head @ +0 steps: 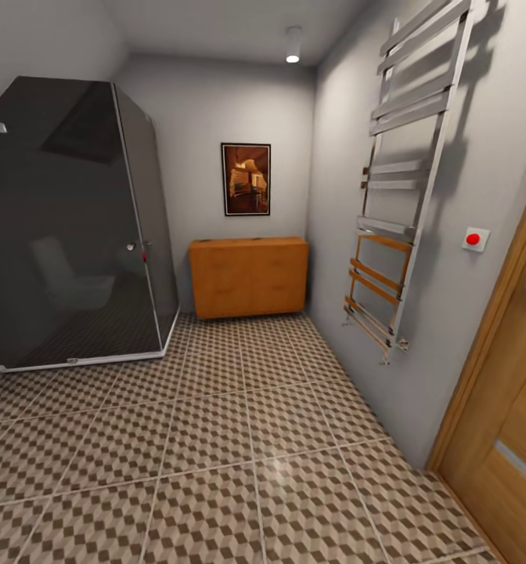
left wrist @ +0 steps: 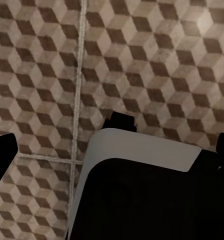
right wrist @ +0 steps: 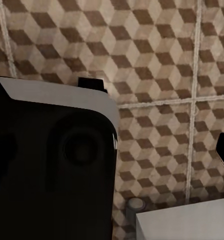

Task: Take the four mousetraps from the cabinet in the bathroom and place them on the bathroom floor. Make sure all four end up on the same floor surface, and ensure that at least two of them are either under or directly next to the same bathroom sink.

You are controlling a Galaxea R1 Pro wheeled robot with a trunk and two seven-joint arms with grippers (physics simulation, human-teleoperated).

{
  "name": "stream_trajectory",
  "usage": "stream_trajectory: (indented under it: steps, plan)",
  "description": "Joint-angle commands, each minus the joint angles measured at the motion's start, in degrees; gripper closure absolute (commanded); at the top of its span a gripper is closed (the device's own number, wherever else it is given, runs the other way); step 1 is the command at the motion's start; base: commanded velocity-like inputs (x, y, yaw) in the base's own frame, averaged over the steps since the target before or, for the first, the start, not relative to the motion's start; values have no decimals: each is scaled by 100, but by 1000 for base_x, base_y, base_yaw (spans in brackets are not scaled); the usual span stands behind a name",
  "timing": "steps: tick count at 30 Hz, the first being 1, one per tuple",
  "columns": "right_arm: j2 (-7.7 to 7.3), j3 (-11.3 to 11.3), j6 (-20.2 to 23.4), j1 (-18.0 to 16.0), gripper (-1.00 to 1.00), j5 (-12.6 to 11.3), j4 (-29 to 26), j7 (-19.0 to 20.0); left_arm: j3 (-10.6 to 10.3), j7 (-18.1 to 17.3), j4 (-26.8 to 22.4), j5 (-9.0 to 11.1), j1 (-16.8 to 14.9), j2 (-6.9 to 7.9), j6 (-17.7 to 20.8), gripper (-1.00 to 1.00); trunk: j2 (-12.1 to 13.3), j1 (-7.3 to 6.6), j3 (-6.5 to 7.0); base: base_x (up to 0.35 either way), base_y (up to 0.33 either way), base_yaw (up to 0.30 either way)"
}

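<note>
Cabinet (head: 248, 276) handles too blurred to discern.

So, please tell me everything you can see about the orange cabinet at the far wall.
The cabinet is a low, wide box that looks like orange-brown wood, with a flat top and plain fronts; faint seams show, but handles are too small to make out. It looks shut. It stands upright against the back wall, below a framed picture, its right end in the corner. The shower stands to its left, with a gap between. The tiled floor runs up to it. Something small and dark lies on its top; I cannot tell what.
</note>
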Motion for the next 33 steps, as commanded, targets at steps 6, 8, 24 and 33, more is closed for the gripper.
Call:
stream_trajectory:
  steps: [6,8,24,33]
  plan:
    - [2,43,-32,-8,-100,-29,19,-17,-49,13,1,45,-3,-1,-13,-100,-3,3,-6,324,0,0]
    - [2,43,-32,-8,-100,-29,19,-19,-49,13,1,44,-3,-1,-13,-100,-3,3,-6,324,0,0]
    - [-6,42,-35,-8,-100,-34,19,-34,-49,13,1,50,-3,3,-12,-100,-3,3,-6,324,0,0]
    - [-6,42,-40,-8,-100,-35,19,-34,-49,13,2,50,-3,-2,-28,-100,-3,3,-6,324,0,0]
